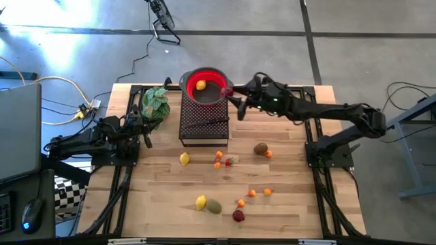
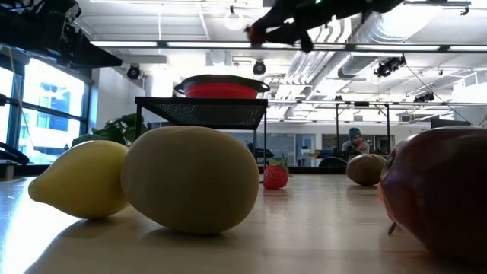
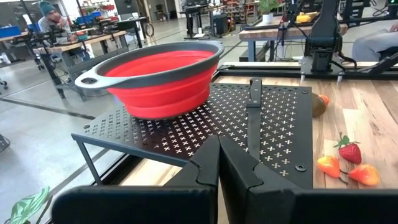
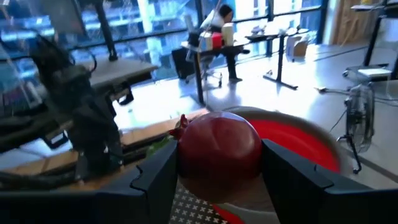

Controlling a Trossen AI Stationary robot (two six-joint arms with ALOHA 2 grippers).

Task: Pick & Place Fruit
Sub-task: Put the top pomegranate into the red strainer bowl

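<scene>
1. Right claw [image 4: 219,163] is clamped on a dark red fruit [image 4: 219,149], held above the right rim of the red bowl [image 1: 204,85].
2. Bowl sits on a black perforated rack [image 1: 203,122]; one orange-yellow fruit [image 1: 200,85] is already inside it.
3. Left claw [image 3: 219,163] is pressed together, holding nothing, parked beside the rack near the leafy plant [image 1: 155,103].
4. Remaining fruit is scattered on the tabletop [image 1: 293,184] in front of the rack: lemon [image 1: 184,159], kiwi [image 1: 260,148], olive-green one [image 1: 214,206].
</scene>
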